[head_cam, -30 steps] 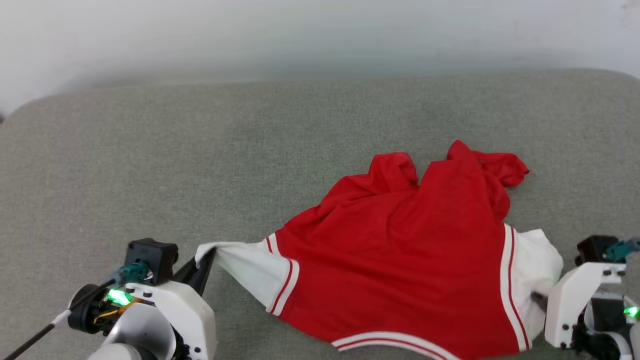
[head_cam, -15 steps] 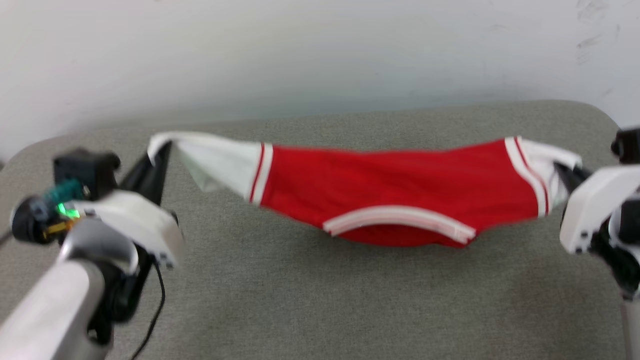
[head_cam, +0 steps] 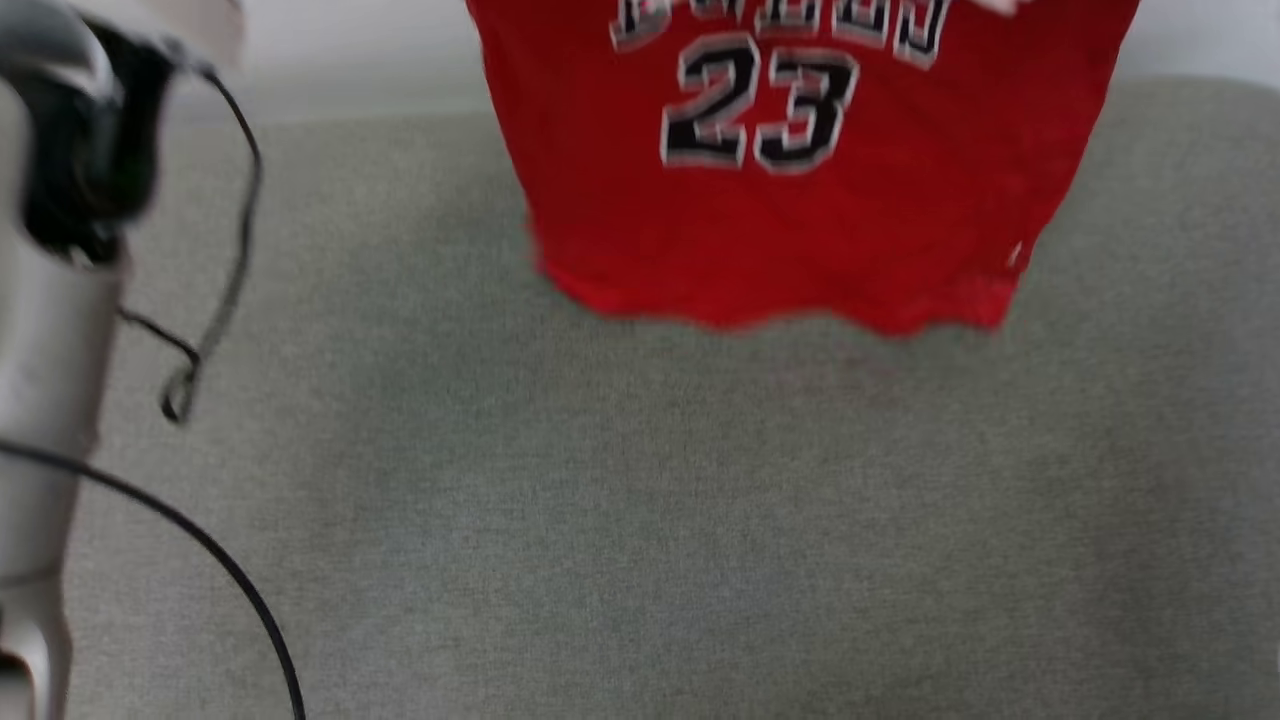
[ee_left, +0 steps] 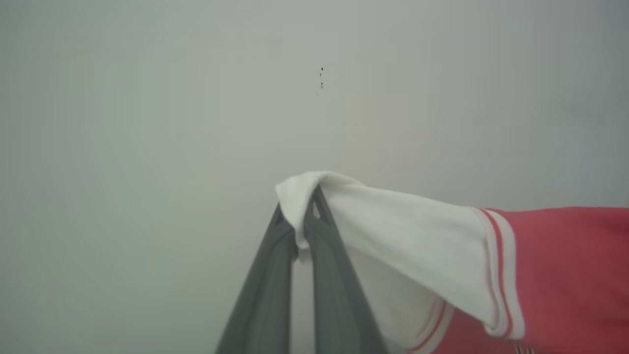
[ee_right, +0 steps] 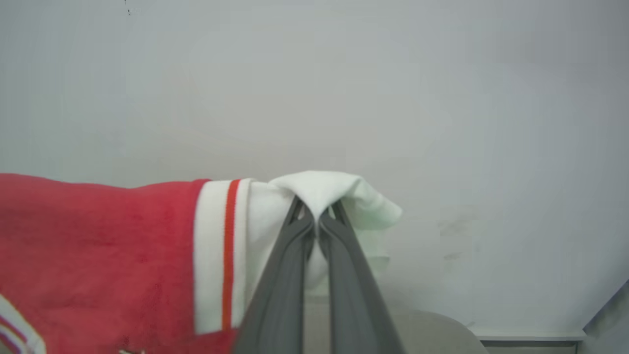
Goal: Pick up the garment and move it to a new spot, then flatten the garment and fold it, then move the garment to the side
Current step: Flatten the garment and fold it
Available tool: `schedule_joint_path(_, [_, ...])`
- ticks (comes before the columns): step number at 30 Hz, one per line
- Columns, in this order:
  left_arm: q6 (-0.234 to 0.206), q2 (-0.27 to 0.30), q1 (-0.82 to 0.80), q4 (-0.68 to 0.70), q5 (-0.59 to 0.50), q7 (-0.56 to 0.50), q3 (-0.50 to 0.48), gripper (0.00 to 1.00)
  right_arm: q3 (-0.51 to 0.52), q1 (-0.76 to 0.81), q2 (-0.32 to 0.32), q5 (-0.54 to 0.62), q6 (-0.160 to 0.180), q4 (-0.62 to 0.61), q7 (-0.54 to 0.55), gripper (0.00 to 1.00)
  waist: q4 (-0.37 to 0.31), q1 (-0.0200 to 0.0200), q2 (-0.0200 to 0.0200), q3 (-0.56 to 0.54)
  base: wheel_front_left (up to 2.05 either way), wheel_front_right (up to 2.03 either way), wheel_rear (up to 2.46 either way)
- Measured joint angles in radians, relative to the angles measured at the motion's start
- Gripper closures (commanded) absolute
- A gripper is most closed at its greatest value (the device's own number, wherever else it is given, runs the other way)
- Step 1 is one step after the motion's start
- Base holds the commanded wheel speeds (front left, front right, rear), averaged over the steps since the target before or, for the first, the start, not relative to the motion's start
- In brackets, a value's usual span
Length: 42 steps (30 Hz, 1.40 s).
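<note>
The garment point(head_cam: 800, 240) hangs between left gripper point(ee_left: 300, 216) and right gripper point(ee_right: 317, 212), sleeves pinched

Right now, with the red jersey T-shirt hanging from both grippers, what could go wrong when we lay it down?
The left gripper and right gripper each pinch only the tip of a white sleeve; a quick swing could pull one free.
The red jersey T-shirt's loose hem may crumple on the grey fabric surface.
The black cable dangling by the left arm could snag.
</note>
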<state>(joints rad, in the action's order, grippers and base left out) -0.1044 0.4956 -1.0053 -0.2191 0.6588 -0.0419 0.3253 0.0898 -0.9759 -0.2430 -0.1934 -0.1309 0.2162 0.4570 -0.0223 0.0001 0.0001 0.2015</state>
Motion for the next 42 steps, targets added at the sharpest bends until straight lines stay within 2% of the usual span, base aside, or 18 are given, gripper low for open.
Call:
schedule_joint_path(8, [0.061, 0.008, -0.306, -0.202, -0.051, 0.090, -0.018, 1.00, -0.034, -0.337, 0.018, 0.021, 0.000, 0.164, -0.118, 1.00, -0.005, 0.0001, 0.0000, 0.130, 0.00, 0.00, 0.00])
schedule_joint_path(13, [0.090, 0.026, -0.453, -0.291, -0.060, 0.125, -0.034, 1.00, -0.053, -0.493, 0.041, 0.041, 0.000, 0.264, -0.152, 1.00, -0.015, 0.0001, 0.0000, 0.209, 0.00, 0.00, 0.00])
schedule_joint_path(23, [0.162, 0.017, -0.556, -0.513, -0.065, 0.180, -0.016, 1.00, -0.097, -0.636, 0.095, 0.042, 0.000, 0.495, -0.276, 1.00, -0.030, 0.0001, 0.0000, 0.343, 0.00, 0.00, 0.00])
schedule_joint_path(27, [0.184, -0.002, -0.548, -0.612, -0.048, 0.209, -0.010, 1.00, -0.124, -0.635, 0.108, 0.024, 0.000, 0.587, -0.319, 1.00, -0.030, 0.0002, 0.0000, 0.374, 0.00, 0.00, 0.00])
schedule_joint_path(33, [0.216, -0.045, -0.451, -0.725, -0.009, 0.253, -0.002, 1.00, -0.183, -0.563, 0.100, -0.023, 0.000, 0.694, -0.356, 1.00, -0.015, 0.0001, 0.0000, 0.355, 0.00, 0.00, 0.00])
schedule_joint_path(42, [0.233, -0.107, -0.128, -0.772, 0.035, 0.300, 0.018, 1.00, -0.271, -0.244, 0.056, -0.144, 0.000, 0.735, -0.412, 1.00, 0.013, -0.0001, -0.0001, 0.238, 0.00, 0.00, 0.00])
